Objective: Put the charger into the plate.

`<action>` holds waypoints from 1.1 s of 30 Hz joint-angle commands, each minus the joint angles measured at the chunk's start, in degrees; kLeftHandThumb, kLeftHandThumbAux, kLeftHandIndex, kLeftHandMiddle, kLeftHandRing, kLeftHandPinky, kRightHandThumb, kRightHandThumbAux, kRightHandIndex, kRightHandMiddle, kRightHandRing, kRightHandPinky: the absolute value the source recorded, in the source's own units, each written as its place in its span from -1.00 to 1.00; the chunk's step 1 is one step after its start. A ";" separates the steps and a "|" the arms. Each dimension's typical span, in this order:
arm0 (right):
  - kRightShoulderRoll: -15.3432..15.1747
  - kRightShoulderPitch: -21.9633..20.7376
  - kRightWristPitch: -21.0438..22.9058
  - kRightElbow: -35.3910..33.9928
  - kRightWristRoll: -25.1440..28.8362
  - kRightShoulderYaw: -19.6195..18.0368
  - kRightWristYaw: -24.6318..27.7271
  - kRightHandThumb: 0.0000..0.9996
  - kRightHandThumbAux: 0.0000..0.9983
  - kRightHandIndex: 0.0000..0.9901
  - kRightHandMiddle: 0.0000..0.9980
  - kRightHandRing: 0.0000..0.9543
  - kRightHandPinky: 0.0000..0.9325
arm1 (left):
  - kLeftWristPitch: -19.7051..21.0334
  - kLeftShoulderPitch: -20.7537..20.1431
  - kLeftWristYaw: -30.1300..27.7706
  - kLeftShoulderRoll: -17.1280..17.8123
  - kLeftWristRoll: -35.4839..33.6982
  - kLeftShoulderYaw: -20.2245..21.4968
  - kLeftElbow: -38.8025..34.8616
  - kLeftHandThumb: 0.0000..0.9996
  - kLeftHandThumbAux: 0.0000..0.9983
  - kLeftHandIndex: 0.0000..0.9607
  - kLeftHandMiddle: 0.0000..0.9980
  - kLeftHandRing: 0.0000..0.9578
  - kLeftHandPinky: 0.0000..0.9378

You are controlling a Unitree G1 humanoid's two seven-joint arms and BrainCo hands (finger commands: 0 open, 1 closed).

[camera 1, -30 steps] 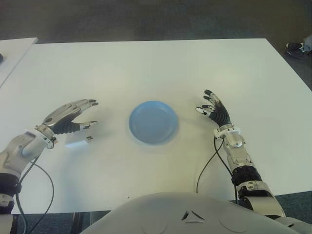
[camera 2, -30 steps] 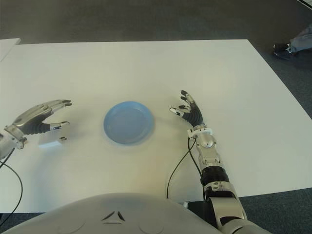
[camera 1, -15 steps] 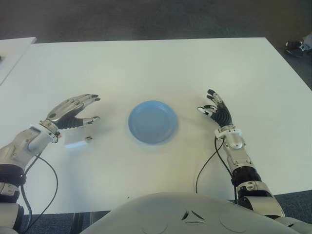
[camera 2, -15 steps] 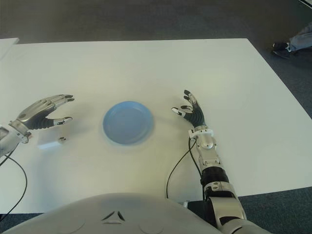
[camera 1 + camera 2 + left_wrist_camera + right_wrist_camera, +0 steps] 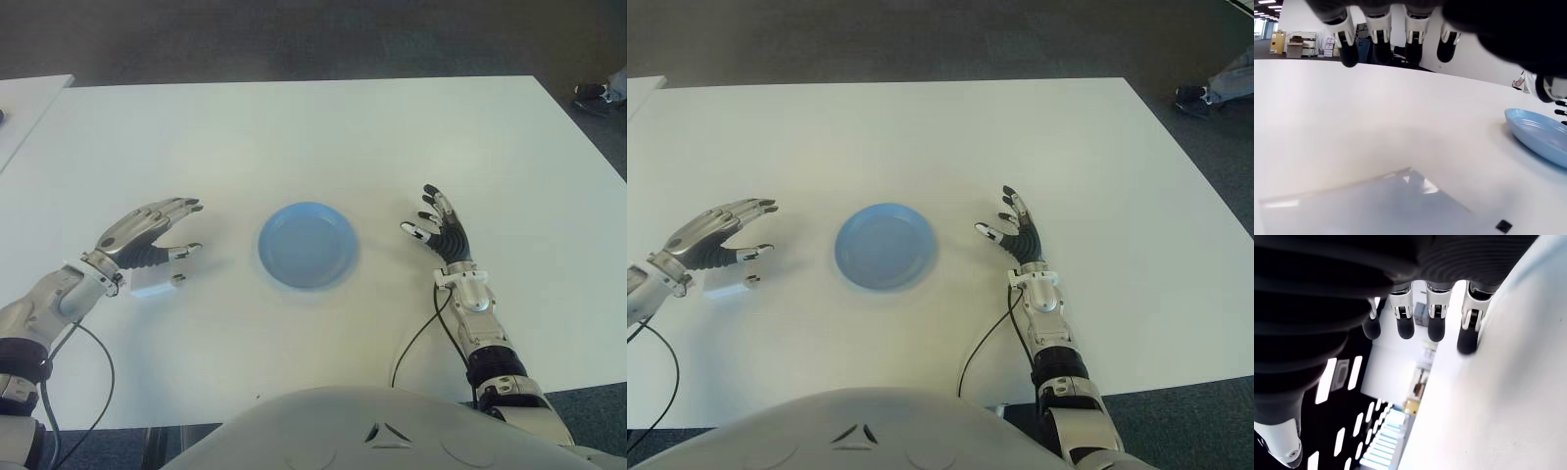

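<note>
The charger (image 5: 157,285), a small white block, lies flat on the white table (image 5: 294,137), left of the round blue plate (image 5: 307,245). My left hand (image 5: 186,227) hovers just over the charger with its fingers spread and its thumb near the block's right end, holding nothing. In the left wrist view the charger (image 5: 1376,205) fills the foreground below the fingertips (image 5: 1381,46), with the plate (image 5: 1542,137) off to one side. My right hand (image 5: 423,213) shows open to the right of the plate, idle. The plate holds nothing.
A second white table (image 5: 29,98) adjoins at the far left. A shoe (image 5: 598,96) shows on the dark floor at the far right. Black cables (image 5: 416,333) trail from both wrists over the front edge.
My left hand lifted slightly, then sank back over the charger, which has not moved. My right hand drifted a little right and toward me.
</note>
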 commanded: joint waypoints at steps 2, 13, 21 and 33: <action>0.61 3.25 1.04 -0.40 -1.33 0.40 -1.35 -0.68 0.30 -1.00 -0.93 -0.86 -0.72 | 2.18 -2.79 1.90 -2.35 3.45 -3.71 5.26 -0.08 -0.67 -1.00 -1.00 -1.00 -0.91; 0.49 5.91 3.12 -3.16 -2.48 0.64 -2.47 -0.77 0.33 -1.00 -0.93 -0.87 -0.74 | 0.44 -5.73 9.67 -3.34 8.57 -11.49 17.06 -0.11 -0.72 -1.00 -1.00 -1.00 -0.90; 0.37 7.85 4.17 -5.25 -2.69 0.47 -2.45 -0.79 0.34 -1.00 -0.93 -0.86 -0.72 | -1.82 -2.94 12.60 -0.97 9.20 -14.93 20.25 -0.07 -0.72 -1.00 -1.00 -1.00 -0.85; 0.40 8.26 5.40 -5.47 -2.70 0.50 -2.40 -0.77 0.33 -1.00 -0.93 -0.86 -0.72 | -2.46 -1.89 17.97 1.10 9.57 -18.46 24.54 -0.05 -0.73 -1.00 -1.00 -1.00 -0.83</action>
